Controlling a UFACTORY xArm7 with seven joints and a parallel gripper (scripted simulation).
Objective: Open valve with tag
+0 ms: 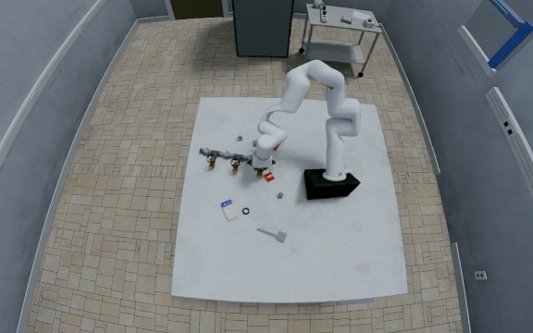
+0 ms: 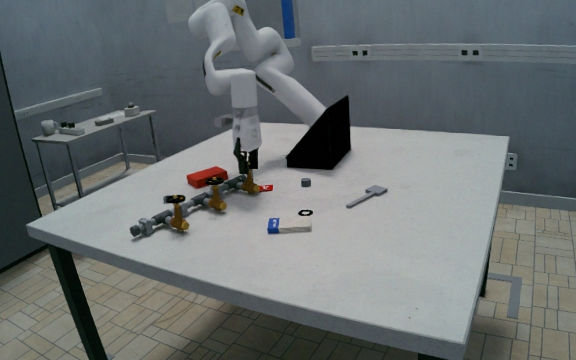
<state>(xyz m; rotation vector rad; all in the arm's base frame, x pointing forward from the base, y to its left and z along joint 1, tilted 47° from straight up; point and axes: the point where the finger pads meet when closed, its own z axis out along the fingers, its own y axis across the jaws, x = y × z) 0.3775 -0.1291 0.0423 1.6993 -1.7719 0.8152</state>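
Note:
A grey pipe [image 1: 222, 154] [image 2: 193, 202] lies on the white table [image 1: 340, 259] [image 2: 418, 260] and carries three brass valves with black handwheels. The left valve [image 1: 211, 160] [image 2: 175, 210] and the middle valve [image 1: 235, 164] [image 2: 215, 192] stand free. A small red tag [image 1: 268, 177] [image 2: 266, 188] lies right beside the third valve [image 1: 260, 173] [image 2: 251, 188], at the pipe's end nearest the robot base. My gripper [image 1: 261, 166] [image 2: 246, 167] points straight down over this third valve and is shut on its handwheel, which the fingers hide.
A red box [image 2: 207, 176] lies behind the pipe. A grey cylinder [image 1: 279, 195] [image 2: 306, 182], a black ring [image 1: 245, 211] [image 2: 310, 212], a white and blue box [image 1: 229, 209] [image 2: 290, 225], a grey spatula [image 1: 273, 233] [image 2: 366, 196] and a grey nut [image 1: 240, 138] lie around. The black robot base [image 1: 331, 185] [image 2: 325, 135] stands behind.

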